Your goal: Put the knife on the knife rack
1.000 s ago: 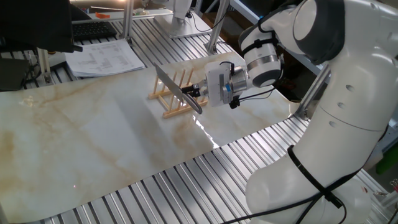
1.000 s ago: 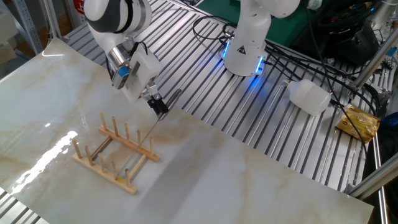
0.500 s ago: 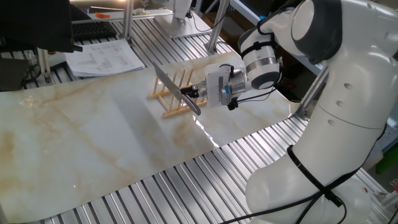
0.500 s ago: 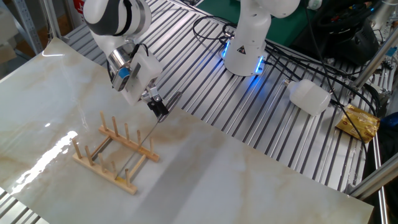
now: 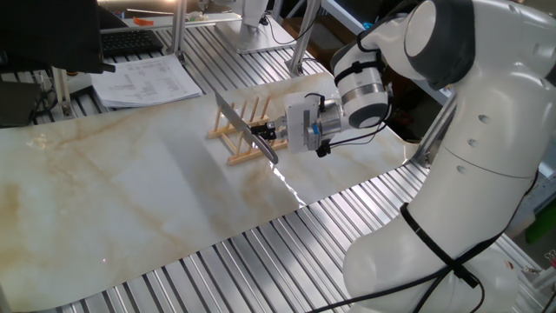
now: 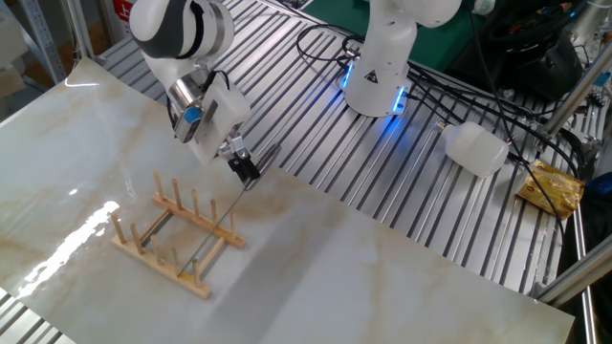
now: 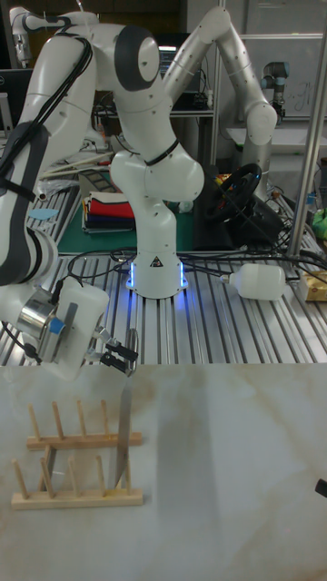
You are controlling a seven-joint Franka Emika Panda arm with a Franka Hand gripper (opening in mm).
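Gripper (image 7: 121,357) clamps the knife (image 7: 121,438) by its handle — blade edge-down, seemingly between the end pegs of the rack (image 7: 64,497)

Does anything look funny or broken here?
Nothing looks broken or spilled. The robot's gripper holds the broad silver steel knife by its handle, blade tilted down among the pegs at one end of the small light-wood peg rack.

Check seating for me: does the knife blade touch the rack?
Cannot tell. In the tall fixed view the knife tip overlaps the rack, hiding any gap.
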